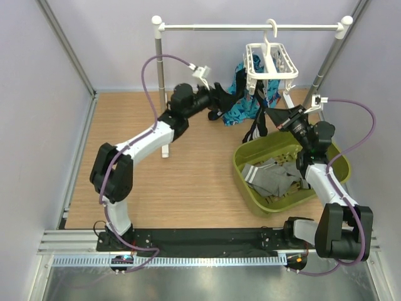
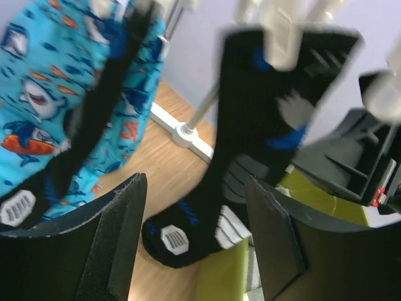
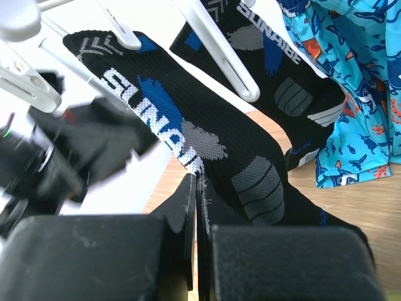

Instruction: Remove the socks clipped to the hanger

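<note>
**Left gripper**: jaws apart, nothing between them. A black sock hangs just beyond the gap, its cuff held in a clip.

**Right gripper**: jaws together. The tips touch the edge of a lettered sock. It cannot be told whether any cloth is pinched.

**Surroundings:** Both socks hang from the hanger, beside a blue cloth. Grey socks lie in the green basket below.

**Step in hand (judged):** Removal of the remaining black socks, with the left arm lining up a grasp.

**Next move:**
1. Advance the left jaws around the sock body, below the clip.
2. Close firmly.
3. Pull downward until the clip releases.

The hanger hangs from its hook and is likely to swing.
</note>
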Controlling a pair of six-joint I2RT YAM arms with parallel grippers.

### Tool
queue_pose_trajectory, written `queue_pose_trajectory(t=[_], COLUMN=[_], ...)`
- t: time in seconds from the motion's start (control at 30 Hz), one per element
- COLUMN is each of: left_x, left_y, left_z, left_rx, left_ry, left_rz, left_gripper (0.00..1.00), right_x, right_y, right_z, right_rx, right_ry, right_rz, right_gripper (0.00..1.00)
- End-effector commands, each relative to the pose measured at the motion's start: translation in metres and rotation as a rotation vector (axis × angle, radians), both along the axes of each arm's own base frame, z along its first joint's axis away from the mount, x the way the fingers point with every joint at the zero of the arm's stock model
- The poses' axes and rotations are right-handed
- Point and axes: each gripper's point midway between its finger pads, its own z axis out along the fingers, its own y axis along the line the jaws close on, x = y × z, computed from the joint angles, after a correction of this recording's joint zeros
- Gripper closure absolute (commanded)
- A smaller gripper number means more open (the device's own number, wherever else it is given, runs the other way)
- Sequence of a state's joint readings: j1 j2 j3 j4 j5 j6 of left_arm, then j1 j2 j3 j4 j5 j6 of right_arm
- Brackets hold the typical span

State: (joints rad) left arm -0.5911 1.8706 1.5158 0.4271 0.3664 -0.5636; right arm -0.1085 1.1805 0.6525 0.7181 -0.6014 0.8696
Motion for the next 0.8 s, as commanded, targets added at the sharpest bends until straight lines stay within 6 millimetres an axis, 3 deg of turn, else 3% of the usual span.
queue_pose_trajectory(t=[0.0, 0.13, 0.3, 0.5, 0.77], left_x=[-0.032, -0.05, -0.056, -0.044, -0.04], left_y=[-0.002, -0.009, -0.006, 0.005, 0.002], left_z=[0.076, 0.089, 0.115, 0.112, 0.114], left_rx=[-0.06, -0.047, -0.061, -0.03, -0.034], left_ry=[-0.234, -0.25, -0.235, -0.194, -0.228], left_rz=[0.169, 0.256, 0.363, 0.507, 0.518], left_gripper=[0.33, 0.34, 0.34, 0.4, 0.42], right_x=[-0.006, -0.011, -0.013, -0.016, -0.004], right_y=[0.007, 0.026, 0.032, 0.062, 0.074], right_z=[0.037, 0.038, 0.043, 0.044, 0.035], right_rx=[0.002, -0.024, -0.03, -0.044, -0.021], right_ry=[-0.116, -0.133, -0.158, -0.172, -0.164], right_rz=[0.025, 0.065, 0.049, 0.098, 0.066], right_gripper=[0.99, 0.99, 0.99, 0.99, 0.99])
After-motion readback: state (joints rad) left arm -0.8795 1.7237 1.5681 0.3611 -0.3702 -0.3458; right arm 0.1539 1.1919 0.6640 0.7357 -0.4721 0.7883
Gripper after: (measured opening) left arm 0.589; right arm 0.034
